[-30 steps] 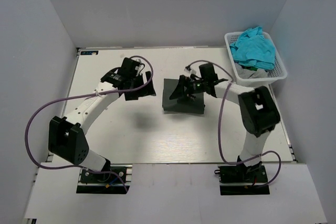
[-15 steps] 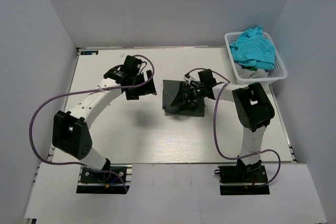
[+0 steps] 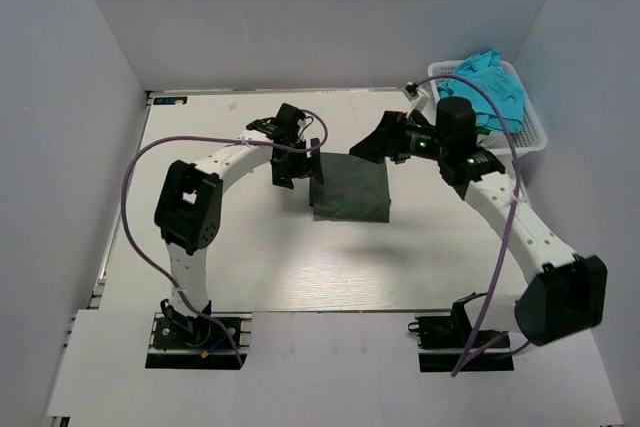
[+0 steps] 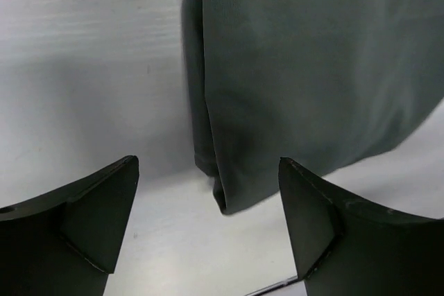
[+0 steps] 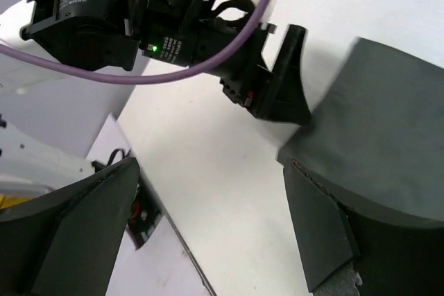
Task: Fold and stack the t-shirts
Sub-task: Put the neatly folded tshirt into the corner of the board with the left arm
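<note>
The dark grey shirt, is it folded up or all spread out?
Folded. The dark grey shirt lies as a small neat rectangle, no sleeves showing, and the left wrist view shows layered edges.

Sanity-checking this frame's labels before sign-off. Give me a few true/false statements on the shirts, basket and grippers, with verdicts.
1. The grey shirt lies folded on the table. True.
2. The right gripper is clamped on the grey shirt. False: its jaws are open and hold nothing.
3. The turquoise shirts sit bunched in the basket at the table's far right corner. True.
4. The left gripper is shut. False: it is open, at the grey shirt's left edge.
5. A turquoise shirt lies on the grey shirt. False: nothing lies on it.
</note>
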`<act>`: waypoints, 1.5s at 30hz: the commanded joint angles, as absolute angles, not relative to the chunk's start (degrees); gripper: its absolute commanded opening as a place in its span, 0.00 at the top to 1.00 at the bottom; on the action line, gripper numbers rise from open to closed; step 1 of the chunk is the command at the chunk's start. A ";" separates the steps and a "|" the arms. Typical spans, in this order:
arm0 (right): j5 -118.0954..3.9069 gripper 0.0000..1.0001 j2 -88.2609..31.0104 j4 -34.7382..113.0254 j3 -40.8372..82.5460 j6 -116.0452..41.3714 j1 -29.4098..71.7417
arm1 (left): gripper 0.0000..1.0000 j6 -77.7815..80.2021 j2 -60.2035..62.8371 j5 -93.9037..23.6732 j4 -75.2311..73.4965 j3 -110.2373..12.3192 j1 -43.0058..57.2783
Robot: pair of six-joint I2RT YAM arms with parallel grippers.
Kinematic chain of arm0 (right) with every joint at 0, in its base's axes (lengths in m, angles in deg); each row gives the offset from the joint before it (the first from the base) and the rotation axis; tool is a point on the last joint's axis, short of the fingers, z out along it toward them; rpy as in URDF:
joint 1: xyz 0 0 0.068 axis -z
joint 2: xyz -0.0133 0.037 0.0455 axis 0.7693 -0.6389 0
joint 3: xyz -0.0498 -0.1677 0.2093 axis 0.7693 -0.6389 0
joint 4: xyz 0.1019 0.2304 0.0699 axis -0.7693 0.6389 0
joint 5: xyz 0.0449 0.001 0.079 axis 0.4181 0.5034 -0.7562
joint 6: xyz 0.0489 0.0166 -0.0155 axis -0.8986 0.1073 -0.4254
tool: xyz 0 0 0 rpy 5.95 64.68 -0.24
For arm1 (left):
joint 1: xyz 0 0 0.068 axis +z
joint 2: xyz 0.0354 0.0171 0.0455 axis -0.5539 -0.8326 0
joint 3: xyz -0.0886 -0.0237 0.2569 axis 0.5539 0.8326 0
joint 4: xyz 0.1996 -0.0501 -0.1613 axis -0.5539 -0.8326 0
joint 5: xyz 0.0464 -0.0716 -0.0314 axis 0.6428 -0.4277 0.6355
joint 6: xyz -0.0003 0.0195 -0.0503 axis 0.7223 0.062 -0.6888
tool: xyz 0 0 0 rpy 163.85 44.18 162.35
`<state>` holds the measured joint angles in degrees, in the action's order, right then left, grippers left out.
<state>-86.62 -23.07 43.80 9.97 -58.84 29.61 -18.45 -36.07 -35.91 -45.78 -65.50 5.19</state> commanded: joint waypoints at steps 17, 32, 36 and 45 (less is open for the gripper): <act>-66.07 0.10 -8.81 58.85 1.12 -59.17 34.47 | 1.00 -14.37 -48.78 -29.24 -44.71 -70.83 -0.55; -58.86 0.10 -5.99 64.12 2.44 -57.86 36.41 | 1.00 -7.35 -39.03 -1.28 -48.51 -73.65 12.53; -55.53 0.10 -5.82 64.74 4.72 -57.94 36.76 | 1.00 -3.83 -40.69 -0.75 -48.50 -76.53 18.51; -50.69 0.10 -10.81 66.15 13.24 -56.01 37.90 | 1.00 2.05 -51.58 -0.22 -47.89 -90.33 32.13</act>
